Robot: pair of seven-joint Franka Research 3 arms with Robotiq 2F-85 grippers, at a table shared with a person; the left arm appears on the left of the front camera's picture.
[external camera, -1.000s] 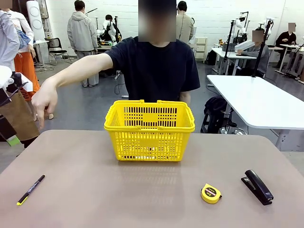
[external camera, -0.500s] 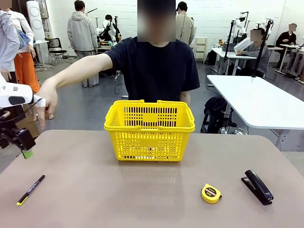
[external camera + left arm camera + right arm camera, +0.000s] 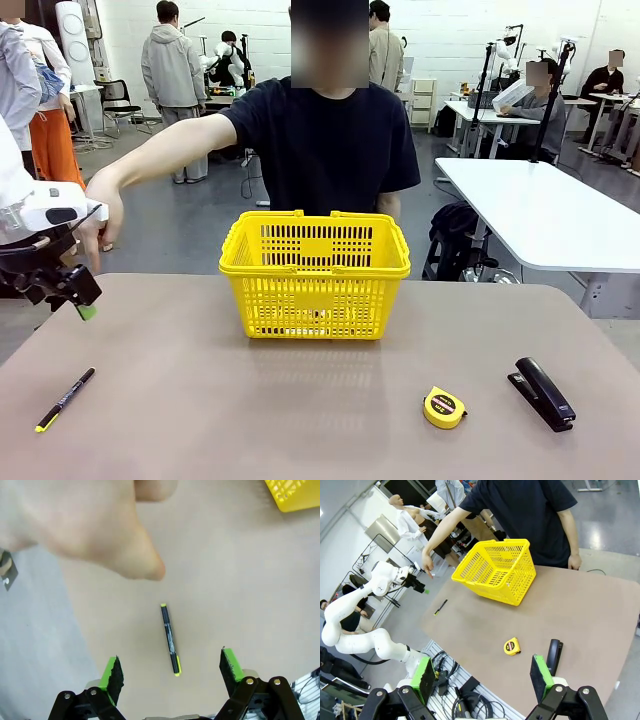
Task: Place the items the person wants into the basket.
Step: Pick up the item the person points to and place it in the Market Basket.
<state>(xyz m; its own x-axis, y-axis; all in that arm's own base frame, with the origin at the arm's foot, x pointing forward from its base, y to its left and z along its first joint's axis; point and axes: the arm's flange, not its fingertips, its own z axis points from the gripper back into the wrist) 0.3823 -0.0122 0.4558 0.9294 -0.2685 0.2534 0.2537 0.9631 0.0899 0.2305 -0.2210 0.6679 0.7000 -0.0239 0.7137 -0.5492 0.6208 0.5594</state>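
**Left arm poised over the requested item.** You see the left gripper [image 3: 170, 663] with its fingers spread wide and nothing between them. It hangs clear above the pen [image 3: 169, 639]. The pen lies flat on the table [image 3: 250, 420] near the robot's left edge, well apart from the basket [image 3: 315, 270].

The person's hand [image 3: 100, 215] points down over that side of the table, which reads as the request for the pen. In the left wrist view the shaft lies between the two pads and across their closing line. That alignment suits a pinch across its thin body.

The right gripper [image 3: 481, 675] is likewise parted and empty, held high and back, probably to leave the left arm room. The basket stands upright mid-table before the person, its top open to either arm. The tape measure [image 3: 444, 407] and stapler [image 3: 542, 393] lie on the robot's right.
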